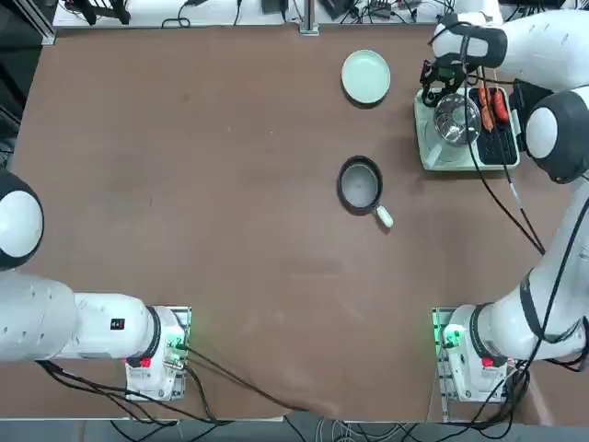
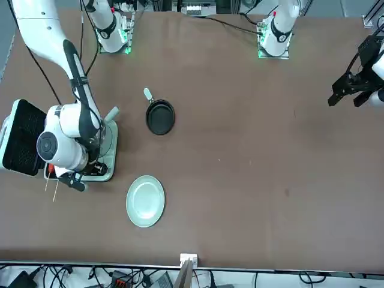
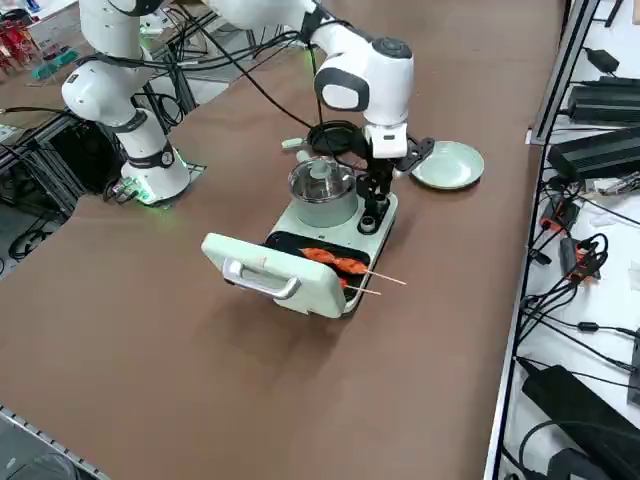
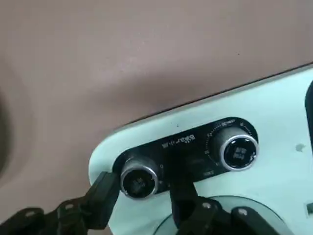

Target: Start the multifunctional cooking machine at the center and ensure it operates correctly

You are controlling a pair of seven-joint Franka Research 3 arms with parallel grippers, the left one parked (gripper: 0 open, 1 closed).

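Brown bench (image 1: 202, 184) carrying one small round black pan (image 1: 360, 183) with a white handle, near the middle, and one empty pale green round plate (image 1: 365, 75) toward the far edge, well apart.

The right arm (image 3: 362, 75) is glossy white, built of rounded segments with grey joint rings. Its base (image 1: 465, 350) glows green, with a red patch lower down. Black cables run along it and off the base. The right gripper (image 4: 142, 193) is black, with 2 matte fingers (image 4: 103, 191) carrying small screws.
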